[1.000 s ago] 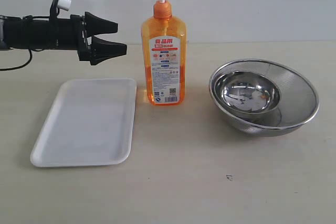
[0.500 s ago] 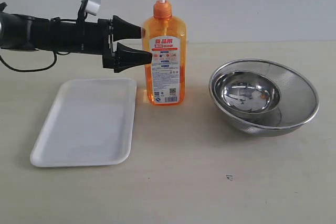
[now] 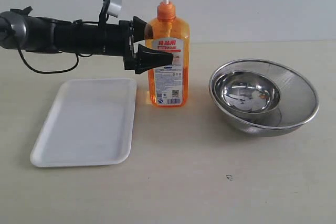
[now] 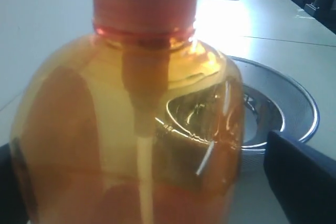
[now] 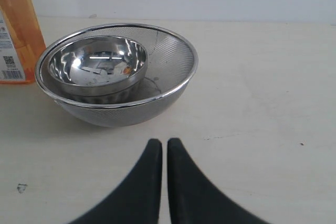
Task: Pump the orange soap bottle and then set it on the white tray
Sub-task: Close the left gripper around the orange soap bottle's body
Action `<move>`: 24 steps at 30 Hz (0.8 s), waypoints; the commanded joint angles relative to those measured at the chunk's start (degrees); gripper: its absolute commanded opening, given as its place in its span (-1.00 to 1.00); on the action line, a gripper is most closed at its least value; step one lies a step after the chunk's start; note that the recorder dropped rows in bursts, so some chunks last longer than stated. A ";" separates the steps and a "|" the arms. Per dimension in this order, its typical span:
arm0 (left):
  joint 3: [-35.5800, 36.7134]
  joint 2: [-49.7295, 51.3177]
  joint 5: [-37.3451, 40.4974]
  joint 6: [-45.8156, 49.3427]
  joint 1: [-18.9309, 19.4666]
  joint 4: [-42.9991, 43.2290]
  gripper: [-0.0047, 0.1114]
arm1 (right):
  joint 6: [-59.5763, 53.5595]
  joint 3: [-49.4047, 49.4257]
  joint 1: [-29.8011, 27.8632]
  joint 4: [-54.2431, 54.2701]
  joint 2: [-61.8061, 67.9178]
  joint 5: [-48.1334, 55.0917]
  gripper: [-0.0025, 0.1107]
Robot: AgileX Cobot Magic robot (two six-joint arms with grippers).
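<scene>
Bottle first: the orange soap bottle (image 3: 167, 77) stands upright on the pale table (image 3: 210, 177), just off the far right corner of the white tray (image 3: 84, 124), not on it. Pump head is up on its white stem, label toward the exterior camera.

Left gripper (image 3: 157, 44) reaches in level from the left at the bottle's shoulder. Jaws spread wide and straddle the bottle; one black finger (image 3: 155, 56) crosses in front of the label, the other passes behind. Left wrist view is filled with orange plastic, and a sliver of gap shows beside one finger (image 4: 302, 182). Not clamped, as far as I can see.

Tray lies flat, nothing on it.

To the right of the bottle and apart from it sits a steel mesh bowl (image 3: 299, 95) with a smaller polished bowl (image 3: 247, 93) nested inside.

Right gripper (image 5: 164, 143) hangs over bare table near the bowls, fingers drawn nearly together, nothing between them. It is out of the exterior view.
</scene>
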 commanded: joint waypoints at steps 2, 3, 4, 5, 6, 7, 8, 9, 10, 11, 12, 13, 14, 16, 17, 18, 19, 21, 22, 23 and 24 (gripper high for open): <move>-2.06 1.66 -2.41 0.41 -1.12 -2.97 0.97 | 0.00 -0.04 -0.01 -0.06 -0.29 -0.52 -0.94; -2.64 2.23 -2.41 0.41 -1.27 -2.97 0.97 | 0.00 -0.04 -0.01 -0.06 -0.29 -0.72 -0.94; -3.07 2.62 -2.41 0.41 -1.27 -2.97 0.97 | 0.00 -0.04 -0.01 -0.06 -0.29 -0.72 -0.94; -3.51 3.04 -2.41 0.41 -1.52 -3.23 0.97 | 0.00 -0.04 -0.01 -0.06 -0.29 -0.72 -0.94; -3.78 3.36 -2.41 0.41 -1.52 -3.62 0.97 | 0.00 -0.04 -0.01 -0.06 -0.29 -0.72 -0.94; -3.88 3.62 -2.41 0.41 -1.65 -4.03 0.97 | 0.00 -0.04 -0.01 -0.06 -0.29 -0.72 -0.94; -3.99 3.58 -2.72 0.41 -1.65 -4.61 0.97 | 0.00 -0.04 -0.01 -0.06 -0.29 -0.72 -0.94; -3.99 3.58 -2.97 0.41 -1.77 -4.91 0.97 | 0.00 -0.04 -0.01 -0.06 -0.29 -0.72 -0.94; -3.99 3.58 -3.25 0.41 -1.77 -5.42 0.97 | 0.00 -0.04 -0.01 -0.06 -0.29 -0.72 -0.94; -3.99 3.58 -3.64 0.41 -1.77 -6.02 0.97 | 0.00 -0.04 -0.01 -0.06 -0.29 -0.72 -0.94; -3.99 3.58 -3.77 0.41 -1.77 -6.83 0.97 | 0.00 -0.04 -0.01 -0.06 -0.29 -0.72 -0.94; -3.99 3.58 -4.06 0.41 -1.77 -7.13 0.97 | 0.00 -0.04 -0.01 -0.06 -0.29 -0.72 -0.94; -3.99 3.58 -4.29 0.41 -1.77 -7.13 0.97 | 0.00 -0.04 -0.01 -0.06 -0.29 -0.72 -0.94; -3.99 3.58 -4.28 0.41 -1.77 -7.13 0.97 | 0.00 -0.04 -0.01 -0.06 -0.29 -0.72 -0.94; -3.99 3.58 -4.28 0.41 -1.77 -7.13 0.97 | 0.00 -0.04 -0.01 -0.06 -0.29 -0.72 -0.94; -3.99 3.58 -4.28 0.41 -1.77 -7.13 0.97 | 0.00 -0.04 -0.01 -0.06 -0.29 -0.72 -0.94; -3.99 3.58 -4.28 0.41 -1.77 -7.13 0.97 | 0.00 -0.04 -0.01 -0.06 -0.29 -0.72 -0.94; -3.99 3.58 -4.28 0.41 -1.77 -7.13 0.97 | 0.00 -0.04 -0.01 -0.06 -0.29 -0.72 -0.94; -3.99 3.58 -4.28 0.41 -1.77 -7.13 0.97 | 0.00 -0.04 -0.01 -0.06 -0.29 -0.72 -0.94; -3.99 3.58 -4.28 0.41 -1.77 -7.13 0.97 | 0.00 -0.04 -0.01 -0.06 -0.29 -0.72 -0.94; -3.99 3.58 -4.28 0.41 -1.77 -7.13 0.97 | 0.00 -0.04 -0.01 -0.06 -0.29 -0.72 -0.94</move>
